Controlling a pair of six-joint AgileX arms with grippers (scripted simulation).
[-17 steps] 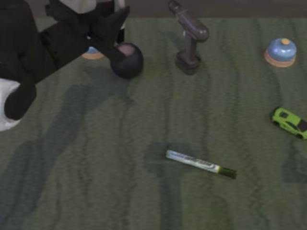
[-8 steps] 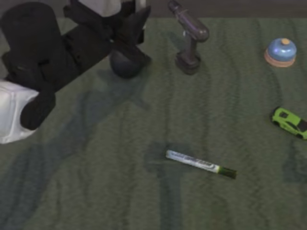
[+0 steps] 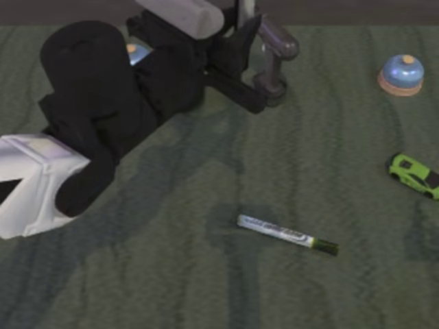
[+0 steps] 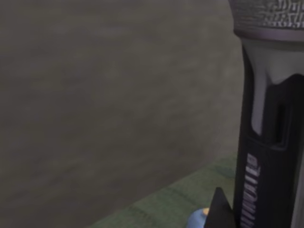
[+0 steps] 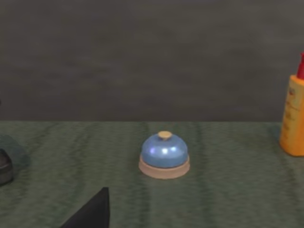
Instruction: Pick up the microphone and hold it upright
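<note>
While the left gripper [image 3: 230, 58] hovers at the top centre of the table, its fingers [image 4: 220, 209] grip the upright microphone [image 4: 268, 142] by its handle.

Dim, even light throughout; the left arm [image 3: 103, 123] casts soft, blurred shadows across the table [image 3: 206, 288].

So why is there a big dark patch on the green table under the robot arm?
Top view: that patch is the left arm's shadow on the table, stretching toward the marker. Left wrist view: the microphone fills the edge close up. Right wrist view: the bell carries a small shine.
</note>
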